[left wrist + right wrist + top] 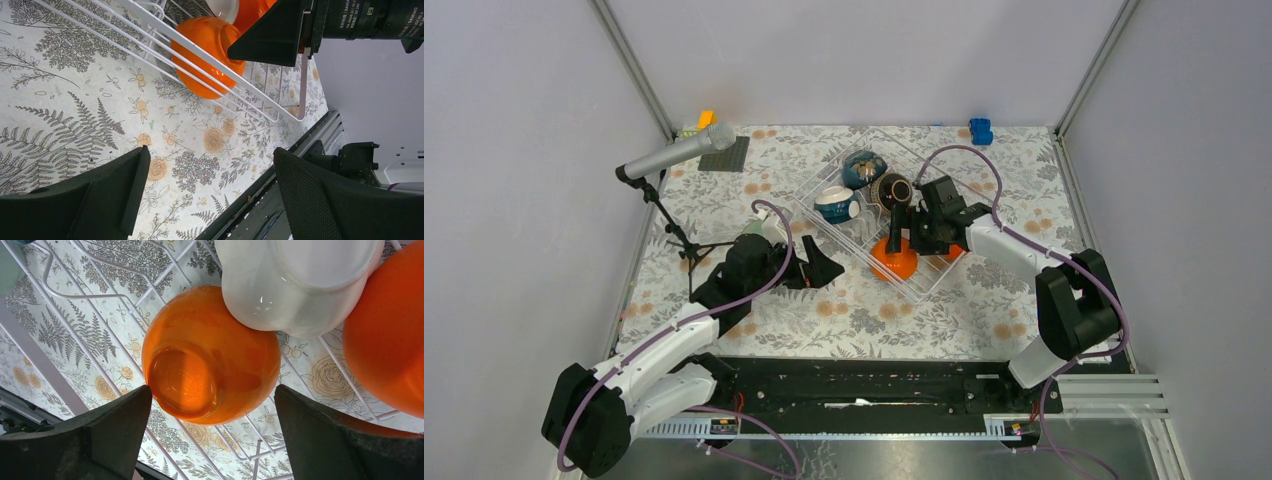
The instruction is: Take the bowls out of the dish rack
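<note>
Floral tabletop [854, 310] is carrying the wire dish rack [929, 285], bowls [864, 168] sitting inside (glossy orange bowl [210, 355] upturned against a white bowl [295, 285]). Right claw [212, 435] is hovering above it, spread wide, empty; left claw [210, 195] is gaping outside, empty.

**Top external view:** taken from above and behind the arm bases, directed down and forward. The whole table [874, 320] was covered from a distance.

**Left wrist view:** taken low over the tablecloth, left of the dish rack [150, 37], and directed rightward along the rack's near wall at moderate range. The left gripper [210, 160] was framed along the lower edge.

**Right wrist view:** directed straight down into the rack at very close range, with the right gripper [214, 395] framed along the lower edge.

**Shared coverage:** one upturned orange bowl [210, 355], at the rack's near corner, was recorded in all three views.
</note>
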You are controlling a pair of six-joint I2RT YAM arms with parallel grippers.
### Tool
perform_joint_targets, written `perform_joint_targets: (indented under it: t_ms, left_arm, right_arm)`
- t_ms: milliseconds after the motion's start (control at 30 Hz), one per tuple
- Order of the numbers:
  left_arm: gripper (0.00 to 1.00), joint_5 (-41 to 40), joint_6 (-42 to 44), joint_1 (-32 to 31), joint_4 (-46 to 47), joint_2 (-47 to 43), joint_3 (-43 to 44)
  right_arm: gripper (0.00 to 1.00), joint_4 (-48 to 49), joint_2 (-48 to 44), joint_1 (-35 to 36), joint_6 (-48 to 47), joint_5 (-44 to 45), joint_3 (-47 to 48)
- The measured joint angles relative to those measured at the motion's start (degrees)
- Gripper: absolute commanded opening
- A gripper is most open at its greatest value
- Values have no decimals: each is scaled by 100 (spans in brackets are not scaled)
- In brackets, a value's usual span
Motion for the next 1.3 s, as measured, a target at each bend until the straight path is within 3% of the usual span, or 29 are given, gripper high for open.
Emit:
perform_joint_targets:
  t_ms: [767, 900, 1300]
  left_arm:
    - [99, -76, 11, 0, -111, -31, 4]
    - [99, -105, 46, 0, -192, -55, 4]
    - [99, -197, 90, 0, -328, -72, 146]
  right_arm:
    - [97, -140, 289, 271, -164, 321, 254]
    - [82, -98, 304, 289, -114, 376, 264]
    - [72, 334, -118, 195, 101, 236, -52]
